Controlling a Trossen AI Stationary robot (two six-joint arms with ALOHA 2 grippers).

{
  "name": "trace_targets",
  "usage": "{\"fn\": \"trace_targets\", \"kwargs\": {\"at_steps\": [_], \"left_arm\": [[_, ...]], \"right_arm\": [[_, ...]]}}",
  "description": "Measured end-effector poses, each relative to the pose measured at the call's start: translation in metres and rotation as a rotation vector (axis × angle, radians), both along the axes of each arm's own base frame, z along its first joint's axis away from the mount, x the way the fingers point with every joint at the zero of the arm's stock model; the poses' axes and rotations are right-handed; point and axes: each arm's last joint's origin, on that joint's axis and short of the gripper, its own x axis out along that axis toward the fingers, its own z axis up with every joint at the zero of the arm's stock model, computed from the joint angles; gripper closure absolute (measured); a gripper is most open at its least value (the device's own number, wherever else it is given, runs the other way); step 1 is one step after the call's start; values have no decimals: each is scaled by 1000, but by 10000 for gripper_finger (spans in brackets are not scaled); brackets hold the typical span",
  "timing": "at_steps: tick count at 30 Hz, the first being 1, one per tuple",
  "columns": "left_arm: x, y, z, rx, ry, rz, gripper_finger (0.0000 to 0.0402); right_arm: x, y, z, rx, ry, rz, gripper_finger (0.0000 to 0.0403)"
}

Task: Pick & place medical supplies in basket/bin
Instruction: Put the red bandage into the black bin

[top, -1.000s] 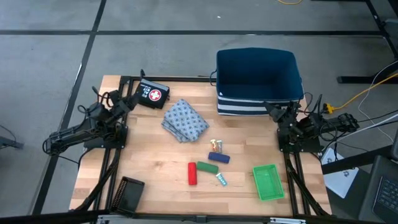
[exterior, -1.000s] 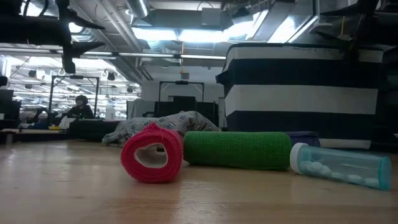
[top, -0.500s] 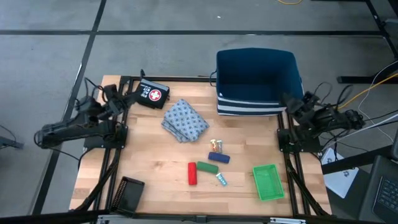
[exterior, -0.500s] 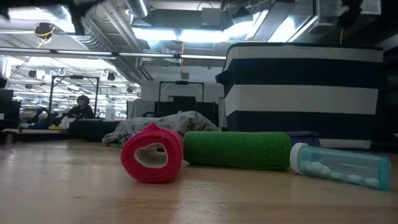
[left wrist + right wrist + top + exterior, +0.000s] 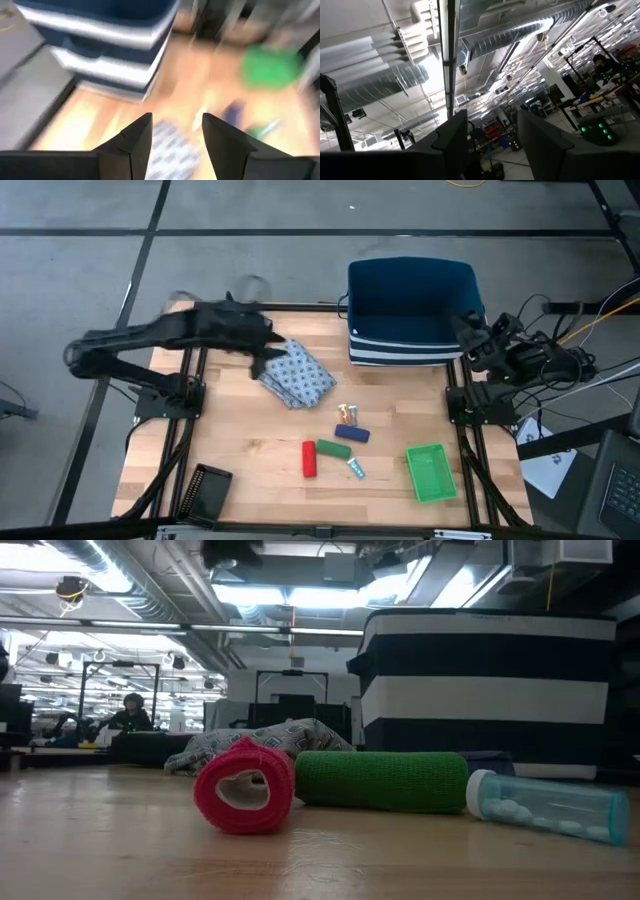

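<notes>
Left gripper (image 5: 262, 348), high view: over the folded cloth (image 5: 297, 374)'s edge, reach step. Left wrist view: fingers (image 5: 135, 140) apart, empty above the cloth; next descend and pinch. Right gripper (image 5: 490, 135) open, rising beside bin (image 5: 412, 290).

The left end effector (image 5: 262, 352), fingers apart, hangs over the cloth (image 5: 297, 374). Bare surface (image 5: 230, 440) lies open left of the red roll (image 5: 309, 459). The bin (image 5: 415, 310) walls off the far right corner.
</notes>
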Motion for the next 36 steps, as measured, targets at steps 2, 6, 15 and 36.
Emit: {"fn": "trace_targets", "kwargs": {"at_steps": [2,6,15,36], "left_arm": [[19,-7,1,91,111,-106,231],[54,-23,-5,232,293,-314,231],[113,-68,-33,485,454,-690,231],[169,-151,-142,573,624,-1117,231]], "right_arm": [[6,2,-1,3,17,6,227],[16,4,-4,19,45,23,227],[28,7,-9,58,65,57,227],[30,10,-9,34,55,142,227]]}}
